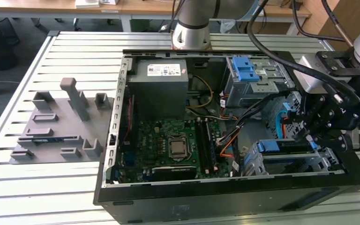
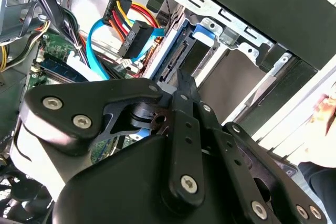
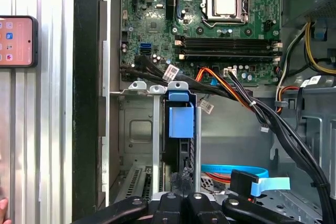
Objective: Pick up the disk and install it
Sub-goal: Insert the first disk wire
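Your gripper (image 3: 184,195) is sitting with fingers pinched together against the disk (image 3: 181,129), which is standing in the bay just ahead

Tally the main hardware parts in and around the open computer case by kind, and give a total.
Disk, seated in the drive bay: 1
Power-supply box: 1
Motherboard: 1
Drive cages with light-blue latches: 2
Grey fixture block on the table beside the case: 1
Gripper, at the disk's edge: 1
Total: 7
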Action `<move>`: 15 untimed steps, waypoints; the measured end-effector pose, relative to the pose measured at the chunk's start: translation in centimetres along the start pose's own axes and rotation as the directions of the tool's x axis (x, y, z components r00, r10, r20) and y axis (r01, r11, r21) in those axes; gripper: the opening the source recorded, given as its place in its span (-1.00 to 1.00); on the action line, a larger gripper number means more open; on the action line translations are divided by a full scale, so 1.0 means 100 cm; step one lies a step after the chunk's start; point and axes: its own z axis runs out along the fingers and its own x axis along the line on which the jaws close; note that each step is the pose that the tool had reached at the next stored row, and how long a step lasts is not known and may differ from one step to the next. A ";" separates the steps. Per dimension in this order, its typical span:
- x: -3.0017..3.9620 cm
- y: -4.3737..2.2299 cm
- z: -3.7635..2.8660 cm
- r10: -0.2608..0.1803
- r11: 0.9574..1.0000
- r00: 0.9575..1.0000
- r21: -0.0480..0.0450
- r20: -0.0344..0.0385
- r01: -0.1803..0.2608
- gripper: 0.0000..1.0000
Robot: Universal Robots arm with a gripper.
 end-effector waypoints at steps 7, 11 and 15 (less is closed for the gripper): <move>-0.0005 0.0001 -0.0077 0.000 1.000 1.000 0.000 0.000 0.000 -0.79; -0.0033 -0.0003 -0.0077 0.000 1.000 1.000 0.000 0.000 0.000 -0.79; -0.0075 -0.0012 -0.0076 0.000 1.000 1.000 0.000 0.000 0.000 -0.79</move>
